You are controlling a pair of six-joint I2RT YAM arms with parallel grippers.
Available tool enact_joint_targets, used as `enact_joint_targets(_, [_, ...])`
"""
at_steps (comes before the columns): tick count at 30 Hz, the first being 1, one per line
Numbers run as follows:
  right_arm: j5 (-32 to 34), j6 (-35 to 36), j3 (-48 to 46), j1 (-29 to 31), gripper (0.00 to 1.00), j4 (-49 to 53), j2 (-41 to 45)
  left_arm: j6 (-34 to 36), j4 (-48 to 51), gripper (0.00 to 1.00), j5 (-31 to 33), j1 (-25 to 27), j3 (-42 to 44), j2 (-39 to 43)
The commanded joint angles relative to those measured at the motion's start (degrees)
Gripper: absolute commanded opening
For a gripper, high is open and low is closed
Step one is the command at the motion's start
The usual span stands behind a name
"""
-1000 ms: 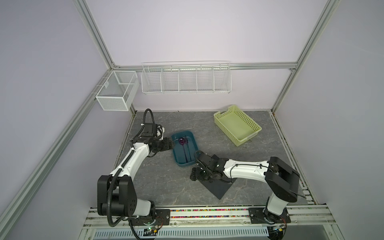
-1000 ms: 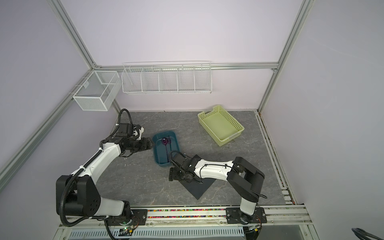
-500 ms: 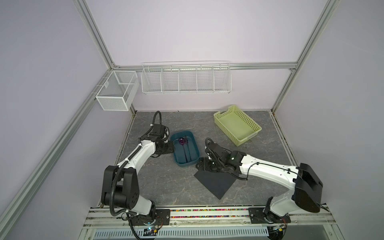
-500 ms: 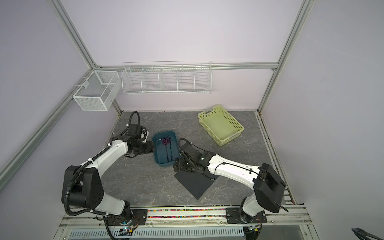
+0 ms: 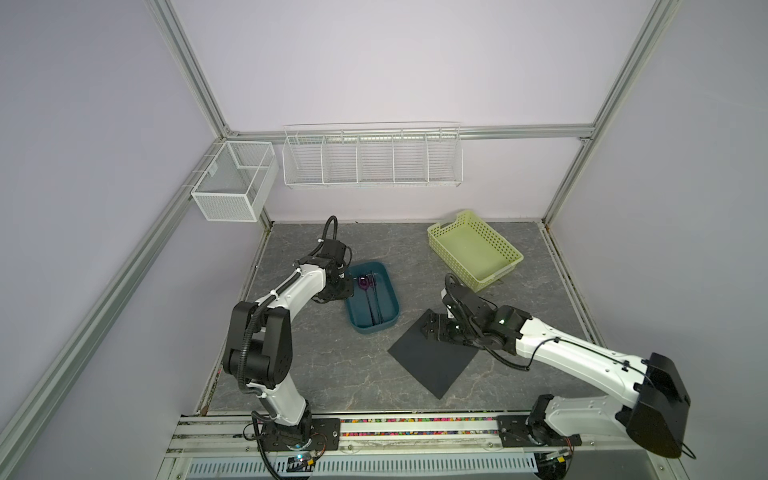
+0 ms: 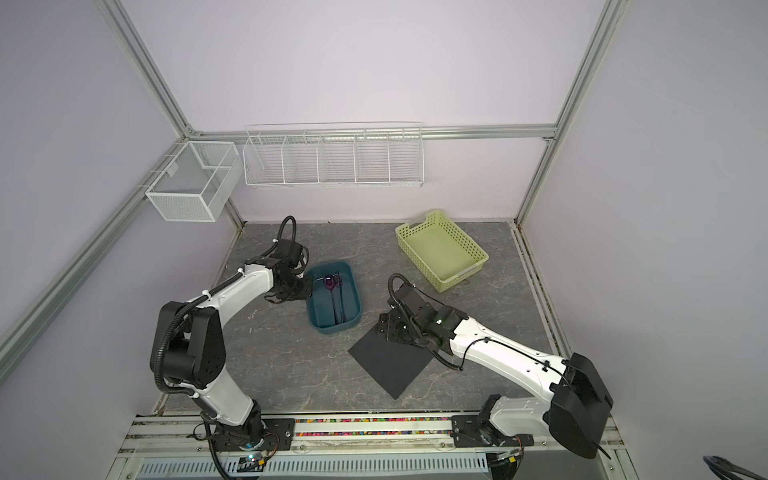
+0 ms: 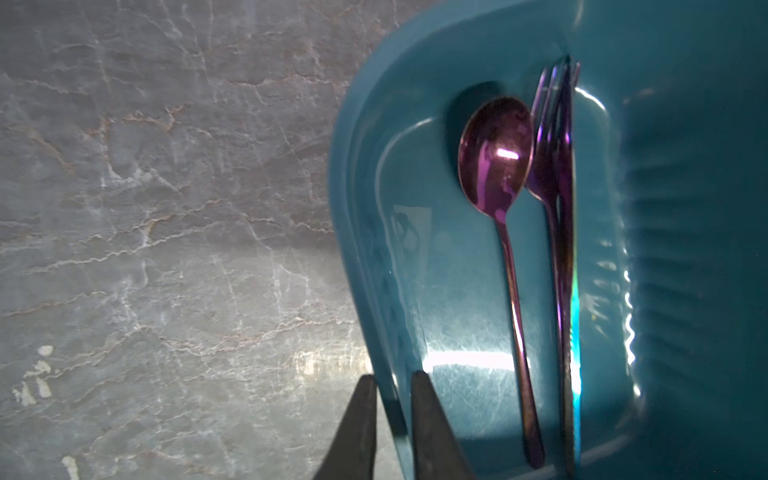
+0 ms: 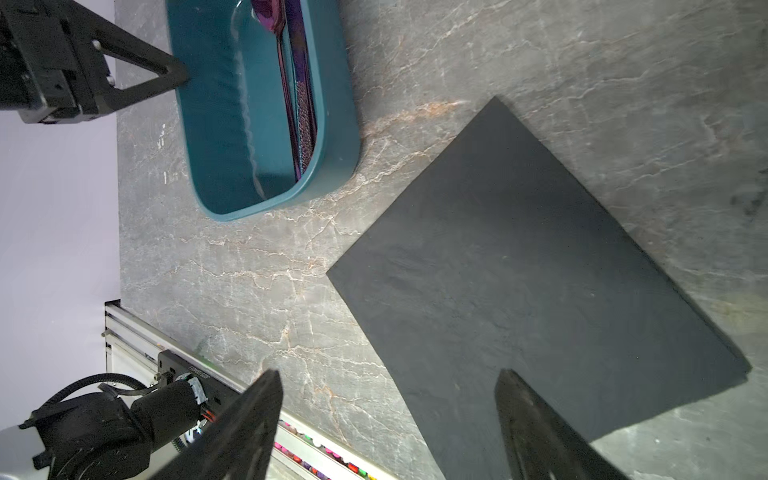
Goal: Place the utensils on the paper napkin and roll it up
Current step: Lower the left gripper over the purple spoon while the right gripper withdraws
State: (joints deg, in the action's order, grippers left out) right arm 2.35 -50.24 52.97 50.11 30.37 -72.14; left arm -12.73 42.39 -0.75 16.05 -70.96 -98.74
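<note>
The utensils (image 5: 370, 296) (image 6: 335, 296) lie side by side inside the teal tub (image 5: 374, 330) (image 6: 337, 328). The left wrist view shows the purple spoon (image 7: 496, 153) next to the fork (image 7: 550, 166), with a third thin piece hard against the fork. My left gripper (image 5: 348, 291) (image 6: 308, 289) (image 7: 392, 380) is shut on the tub's left rim (image 7: 357, 208), one finger inside and one outside. The black paper napkin (image 5: 432, 357) (image 6: 390, 361) (image 8: 519, 270) lies flat to the tub's right. My right gripper (image 5: 432, 330) (image 6: 384, 328) (image 8: 390, 374) hovers open over the napkin's far corner, holding nothing.
A pale yellow-green perforated basket (image 5: 473, 249) (image 6: 440, 249) stands at the back right. White wire baskets (image 5: 372, 160) hang on the back wall, and a mesh box (image 5: 235, 180) on the left frame. The rail (image 5: 415, 432) runs along the table's front edge.
My left gripper has closed on the tub's left rim. The right arm has swung rightward from the napkin's left corner to its far corner, jaws still open.
</note>
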Motion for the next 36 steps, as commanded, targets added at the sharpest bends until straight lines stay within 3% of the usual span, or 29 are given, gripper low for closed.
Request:
enact_joint_targets(1, [1.9, 1.4, -1.7, -1.4, 0.84, 2.4, 2.5, 1.2, 1.9, 0.14, 2.4, 0.2, -2.7, -1.7])
enact_joint_targets(8, [3.6, 2.5, -2.3, -3.2, 0.84, 3.9, 5.9, 2.5, 1.6, 0.07, 3.6, 0.2, -5.4, -5.7])
enact_joint_targets(22, [5.3, 4.8, -2.3, -6.8, 0.85, 5.3, 7.5, 3.8, 2.6, 0.05, 7.0, 0.2, -14.8, -12.9])
enact_joint_targets(36, [6.4, 7.2, -3.3, -8.7, 0.86, 7.1, 9.5, 1.9, 6.6, 0.26, 5.9, 1.4, -20.5, -10.1])
